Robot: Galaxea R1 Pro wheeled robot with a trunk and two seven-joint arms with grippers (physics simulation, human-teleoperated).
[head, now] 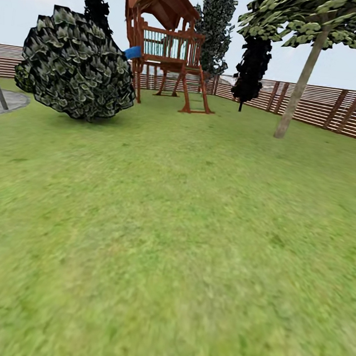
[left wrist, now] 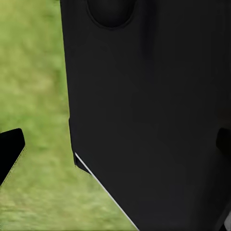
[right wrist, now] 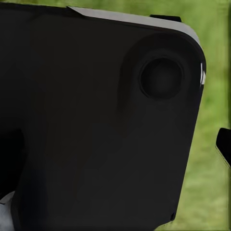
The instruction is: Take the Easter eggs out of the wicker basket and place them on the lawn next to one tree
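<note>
In each wrist view a large black body panel — part of the robot itself, by the look of it — is seen close in front of the camera, with blurred grass behind it; a dark finger tip (left wrist: 9,151) is caught at the edge of the left wrist view and another (right wrist: 224,143) at the edge of the right, but whether either gripper is released or clenched cannot be told, and nothing is seen held. The arms are judged to be tucked close against the body, as for travel. Outward, in the head view, the lawn (head: 169,244) is spread wide and bare up to a round bush (head: 78,63), a wooden play tower (head: 167,47) and a slatted fence (head: 333,108); a pale-trunked tree (head: 300,82) stands near the fence on the right. The basket and the eggs are not to be made out here, so the search step is judged to be in hand — the base must be turned or driven until the basket is found before any reach is made.
</note>
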